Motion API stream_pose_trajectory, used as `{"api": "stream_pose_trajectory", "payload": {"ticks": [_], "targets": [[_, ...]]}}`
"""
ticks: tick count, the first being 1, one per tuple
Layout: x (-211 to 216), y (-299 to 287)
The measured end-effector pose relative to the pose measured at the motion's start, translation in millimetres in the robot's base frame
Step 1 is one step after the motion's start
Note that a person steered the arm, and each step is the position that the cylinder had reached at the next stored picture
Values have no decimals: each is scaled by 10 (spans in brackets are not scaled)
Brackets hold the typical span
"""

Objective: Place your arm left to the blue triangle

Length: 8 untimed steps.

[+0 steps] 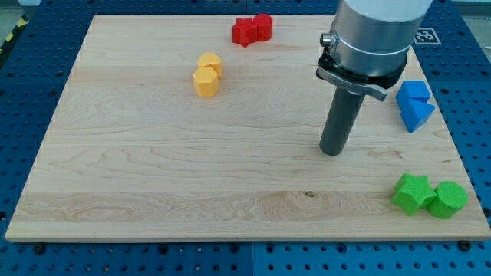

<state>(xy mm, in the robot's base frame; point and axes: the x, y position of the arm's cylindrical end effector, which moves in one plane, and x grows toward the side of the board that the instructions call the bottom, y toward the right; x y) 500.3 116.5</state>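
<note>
The blue triangle (pixel 417 113) lies near the board's right edge, touching a blue cube (pixel 413 92) just above it. My tip (pixel 332 152) rests on the board to the left of the blue triangle and a little lower, with a clear gap between them. The dark rod rises from the tip to the grey arm body at the view's top.
A red star (pixel 244 31) and a red block (pixel 263 25) touch at the top. Two yellow blocks (pixel 207 74) sit at the upper left. A green star (pixel 411 192) and a green cylinder (pixel 447 200) sit at the bottom right. The wooden board (pixel 153 176) lies on a blue pegboard.
</note>
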Motion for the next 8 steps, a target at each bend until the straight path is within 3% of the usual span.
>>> {"api": "stream_pose_trajectory", "payload": {"ticks": [8], "targets": [[-221,0]]}}
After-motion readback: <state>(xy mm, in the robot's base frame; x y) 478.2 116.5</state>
